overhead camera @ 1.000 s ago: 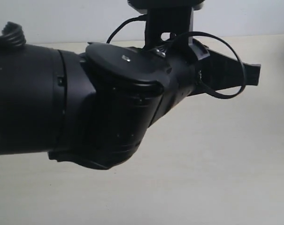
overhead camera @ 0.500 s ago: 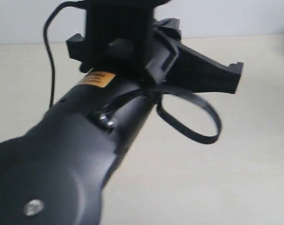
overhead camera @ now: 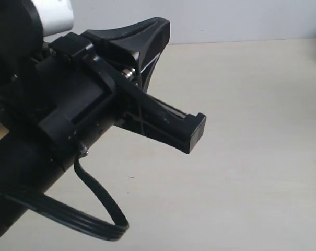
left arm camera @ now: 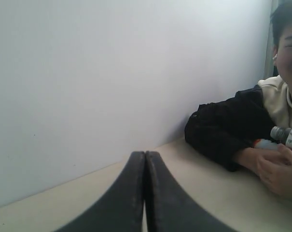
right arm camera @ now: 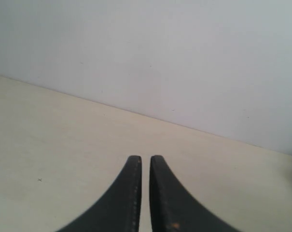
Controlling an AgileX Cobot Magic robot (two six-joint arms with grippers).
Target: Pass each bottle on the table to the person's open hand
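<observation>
In the left wrist view a person at the table's far side holds a clear bottle with a pale cap, and a second bottle beside it. The person's hand is curled around them, not open, with a black sleeve behind it. My left gripper is shut with its fingers pressed together and nothing between them. My right gripper hangs shut over the bare table, with only a thin slit between its fingers. No bottle shows on the table in any view.
A black arm with its gripper fills the left half of the exterior view and hides the table behind it. A looped black cable hangs below it. A white wall runs along the table's far edge.
In the exterior view the black arm has swung across: a second ago its thick joint blocked the left and middle, now its gripper end sits at the upper left, pointing up and to the right.
</observation>
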